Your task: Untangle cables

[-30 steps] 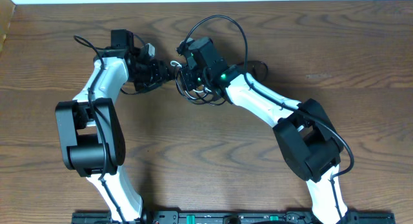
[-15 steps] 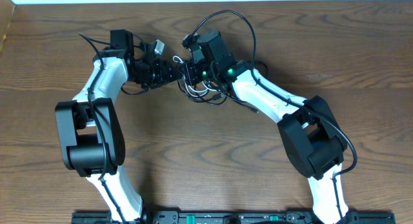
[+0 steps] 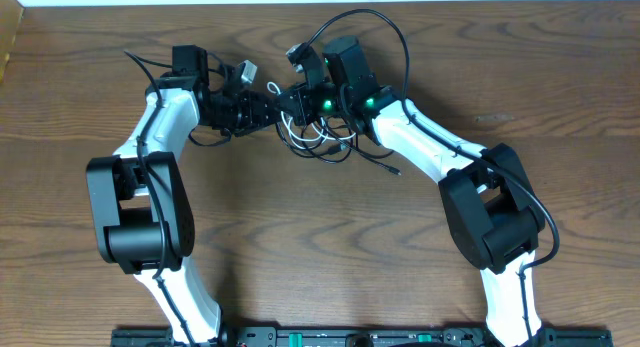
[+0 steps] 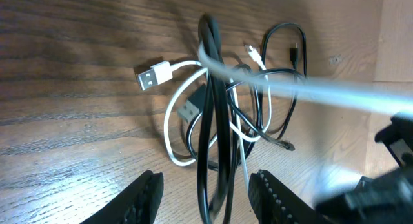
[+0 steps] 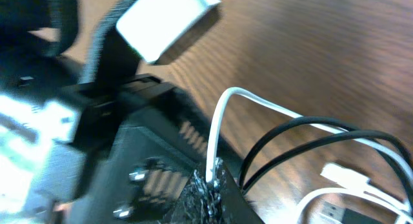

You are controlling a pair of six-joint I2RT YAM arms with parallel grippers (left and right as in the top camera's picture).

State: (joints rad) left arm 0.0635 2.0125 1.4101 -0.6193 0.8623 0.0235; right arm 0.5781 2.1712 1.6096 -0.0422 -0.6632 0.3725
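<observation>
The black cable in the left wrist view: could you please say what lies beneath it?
Beneath the black cable lie loops of the white cable on the wooden table; where the strands cross, the white cable's path is hidden.

Tangle [image 3: 320, 144] lies on the table [image 3: 520, 57], centre-rear, on the side of my grippers nearer my base. Left gripper [image 3: 268, 107] sits just left of right gripper [image 3: 296, 97], tips close together, above the heap's far edge. Long cord [image 4: 215, 121] passes between my left fingers [image 4: 147, 197]. Short cord [image 4: 166, 128] loops to its left, wide plug [image 4: 153, 75] outermost. One short-cord strand rises into my right gripper.
</observation>
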